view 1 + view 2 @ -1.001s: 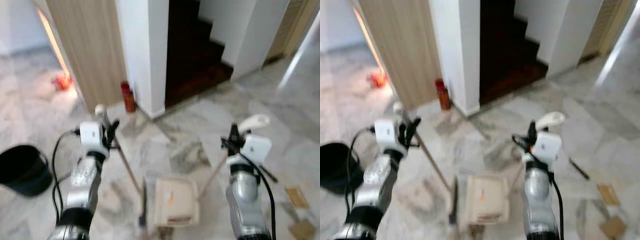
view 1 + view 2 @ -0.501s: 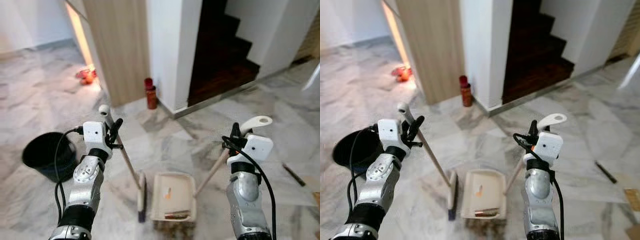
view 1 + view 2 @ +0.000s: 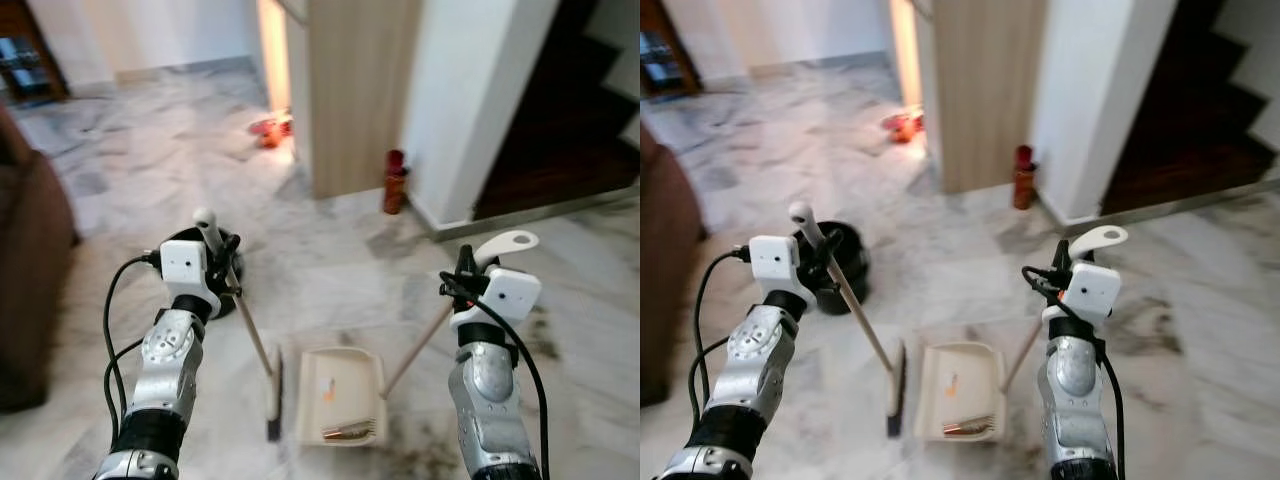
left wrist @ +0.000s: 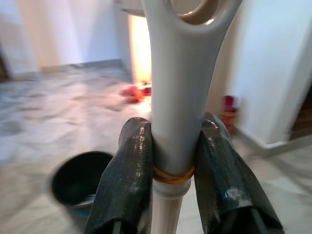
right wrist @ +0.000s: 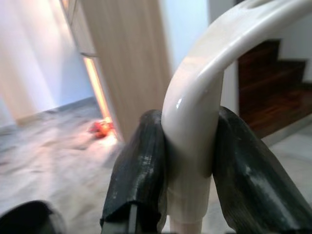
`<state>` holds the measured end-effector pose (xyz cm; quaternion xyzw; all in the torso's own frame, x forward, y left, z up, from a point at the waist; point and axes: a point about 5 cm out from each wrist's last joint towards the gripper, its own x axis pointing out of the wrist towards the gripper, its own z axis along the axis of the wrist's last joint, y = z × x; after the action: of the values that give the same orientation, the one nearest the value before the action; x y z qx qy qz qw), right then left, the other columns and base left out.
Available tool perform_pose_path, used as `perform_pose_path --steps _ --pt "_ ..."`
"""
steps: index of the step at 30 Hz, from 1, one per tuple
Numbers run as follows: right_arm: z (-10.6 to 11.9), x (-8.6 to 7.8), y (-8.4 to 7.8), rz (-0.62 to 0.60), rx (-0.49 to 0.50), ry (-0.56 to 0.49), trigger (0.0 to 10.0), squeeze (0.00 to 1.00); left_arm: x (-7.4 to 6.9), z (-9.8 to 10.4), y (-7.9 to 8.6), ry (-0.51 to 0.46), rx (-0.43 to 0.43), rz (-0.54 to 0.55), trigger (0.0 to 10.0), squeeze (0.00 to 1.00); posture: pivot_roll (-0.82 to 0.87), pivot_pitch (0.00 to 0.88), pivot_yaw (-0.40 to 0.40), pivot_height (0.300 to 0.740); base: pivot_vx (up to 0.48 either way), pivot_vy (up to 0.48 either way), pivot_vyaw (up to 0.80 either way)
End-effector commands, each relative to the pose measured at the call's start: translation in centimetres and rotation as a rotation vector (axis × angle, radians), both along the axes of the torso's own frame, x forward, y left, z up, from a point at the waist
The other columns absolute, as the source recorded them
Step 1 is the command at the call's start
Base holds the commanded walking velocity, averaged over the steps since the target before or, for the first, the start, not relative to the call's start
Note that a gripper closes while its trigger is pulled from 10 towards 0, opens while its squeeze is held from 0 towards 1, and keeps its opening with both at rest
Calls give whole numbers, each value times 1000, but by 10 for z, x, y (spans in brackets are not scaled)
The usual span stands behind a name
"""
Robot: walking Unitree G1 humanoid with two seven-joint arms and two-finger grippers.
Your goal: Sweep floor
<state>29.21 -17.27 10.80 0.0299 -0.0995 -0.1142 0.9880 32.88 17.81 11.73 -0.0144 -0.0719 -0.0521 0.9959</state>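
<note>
My left gripper (image 3: 222, 262) is shut on the top of a broom handle (image 4: 173, 73), pale grey at its end with a wooden shaft. The shaft slants down to the broom head (image 3: 273, 395), which rests on the marble floor. My right gripper (image 3: 462, 275) is shut on the cream looped handle (image 5: 195, 112) of a long-handled dustpan. The dustpan tray (image 3: 340, 385) lies flat on the floor just right of the broom head. It holds an orange scrap and some brownish litter (image 3: 347, 432) near its back wall.
A black bucket (image 3: 845, 272) stands on the floor just behind my left arm. A dark brown piece of furniture (image 3: 30, 280) is close on the left. Ahead are a wooden panel, a white pillar, a red bottle (image 3: 396, 182) and dark stairs (image 3: 580, 120).
The camera has swung left: the stairs slid right, the bucket came in behind my left arm, and the brown furniture appeared. Both grippers keep their hold.
</note>
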Motion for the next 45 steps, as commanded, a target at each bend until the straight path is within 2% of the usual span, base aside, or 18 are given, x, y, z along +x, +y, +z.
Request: perform_pose_path --steps 1,31,36,45 --pt "8 0 -1 -7 3 -44 10000 0 3 10 -3 -39 11 -14 10000 0 -3 0 43 740 0 334 0" --pt "6 2 4 21 19 -31 10000 0 3 12 -2 -41 30 -18 10000 0 3 0 53 740 0 32 23" --pt "7 3 4 17 14 -31 10000 0 3 12 -1 -37 34 -9 10000 0 6 0 52 740 0 0 723" --pt "5 3 4 20 40 -22 10000 0 3 11 1 -28 43 7 10000 0 9 0 52 740 55 0 0"
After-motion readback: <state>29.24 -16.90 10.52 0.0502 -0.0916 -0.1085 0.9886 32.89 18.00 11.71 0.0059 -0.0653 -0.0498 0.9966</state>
